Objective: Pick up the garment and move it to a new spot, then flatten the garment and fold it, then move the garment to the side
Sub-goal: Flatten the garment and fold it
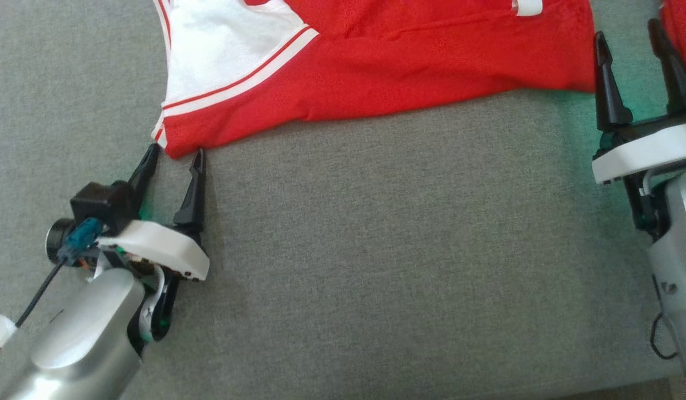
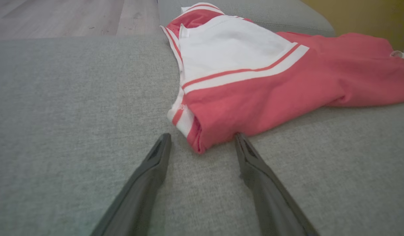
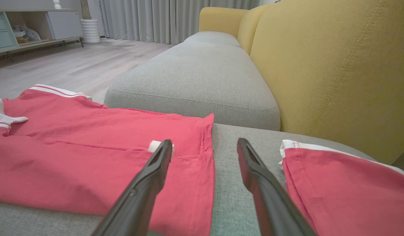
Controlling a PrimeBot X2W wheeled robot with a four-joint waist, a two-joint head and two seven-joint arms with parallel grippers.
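The red-and-white garment [image 1: 376, 66] is lying on the grey cushion [image 1: 404, 250], one corner at the tips of the left gripper [image 1: 175, 151], which is gaping empty. The right gripper [image 1: 626, 32] is gaping empty by the opposite edge, its wrist view adding a yellow backrest [image 3: 336, 65], wood floor [image 3: 74, 65] and curtains [image 3: 156, 16].

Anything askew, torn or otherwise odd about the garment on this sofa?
No tear or stain shows. The garment lies rumpled, not flat: its near corner is rolled up by the open left gripper. A second red piece lies apart across bare cushion, beside the right gripper; whether they join, I cannot tell.
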